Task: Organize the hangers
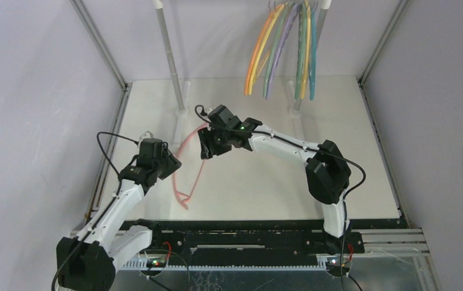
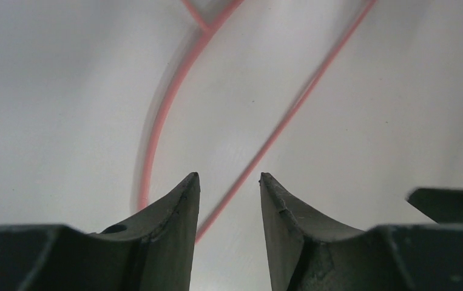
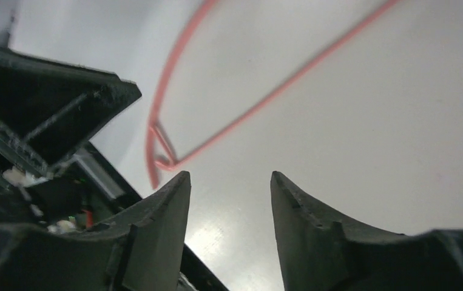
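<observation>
A pink hanger (image 1: pixel 184 201) lies flat on the white table between my two grippers. Several hangers (image 1: pixel 283 48) in orange, yellow, green, teal and lilac hang from the rail at the back. My left gripper (image 1: pixel 173 163) is open and empty, just over the pink hanger's left curve. In the left wrist view the hanger's straight bar (image 2: pixel 289 115) runs below the gap of the left gripper (image 2: pixel 229 177). My right gripper (image 1: pixel 204 148) is open and empty, above the hanger's far end. In the right wrist view the right gripper (image 3: pixel 229 176) hovers short of the pink hanger (image 3: pixel 259 103).
The white-and-metal rail frame stands at the back, with posts at the left (image 1: pixel 171 60) and right (image 1: pixel 314 36). Metal cage bars border the table (image 1: pixel 265 194) on both sides. The left arm's black gripper body (image 3: pixel 47 121) fills the left of the right wrist view.
</observation>
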Available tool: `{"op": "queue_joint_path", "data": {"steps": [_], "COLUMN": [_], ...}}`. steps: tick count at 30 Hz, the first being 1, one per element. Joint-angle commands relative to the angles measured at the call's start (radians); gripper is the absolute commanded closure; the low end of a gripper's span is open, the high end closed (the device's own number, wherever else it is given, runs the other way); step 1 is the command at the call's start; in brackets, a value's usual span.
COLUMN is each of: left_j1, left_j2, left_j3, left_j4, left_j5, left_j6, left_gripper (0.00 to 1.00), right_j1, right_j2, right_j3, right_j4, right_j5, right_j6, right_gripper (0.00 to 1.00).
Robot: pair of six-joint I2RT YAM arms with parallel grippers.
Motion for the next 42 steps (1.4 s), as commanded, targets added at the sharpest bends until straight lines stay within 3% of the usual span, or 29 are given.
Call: {"op": "queue_joint_path", "data": {"steps": [1,3,4,15,17,19,21,24,29,33,42], "left_j1": [0.013,0.02,0.028,0.05,0.05,0.05,0.049,0.05,0.049,0.05,0.049], "left_j2": [0.032,0.026,0.023,0.048,0.039,0.033,0.028,0.027,0.041,0.071,0.252], "left_j3": [-0.006,-0.015,-0.017,-0.015,-0.016,-0.009,0.003,0.018,-0.006,-0.032,0.048], "left_j4": [0.04,0.063,0.076,0.104,0.12,0.118,0.104,0.078,0.104,0.098,0.012], "left_j5": [0.008,0.0,0.003,0.009,0.004,-0.003,-0.018,-0.042,-0.034,-0.073,-0.061], "left_j6": [-0.031,-0.045,-0.05,-0.051,-0.057,-0.049,-0.034,-0.012,-0.019,-0.024,0.088], "left_gripper": [0.54,0.54,0.54,0.54,0.45,0.26,0.09,0.02,0.02,0.06,0.14], "right_j1": [0.081,0.076,0.061,-0.004,-0.018,-0.02,0.022,0.075,0.027,0.06,0.08], "right_j2": [-0.185,-0.23,-0.241,-0.321,-0.334,-0.351,-0.374,-0.387,-0.37,-0.393,-0.45], "right_j3": [0.028,0.004,0.004,0.04,0.047,0.043,0.044,0.065,0.087,0.076,0.035], "right_j4": [-0.06,-0.058,-0.068,-0.09,-0.098,-0.095,-0.095,-0.11,-0.159,-0.153,-0.143], "right_j5": [0.288,0.355,0.338,0.267,0.224,0.207,0.294,0.385,0.224,0.307,0.276], "right_j6": [-0.199,-0.162,-0.144,-0.09,-0.069,-0.094,-0.175,-0.228,-0.138,-0.193,-0.207], "right_gripper": [0.35,0.03,0.01,0.0,0.0,0.0,0.0,0.0,0.0,0.0,0.0]}}
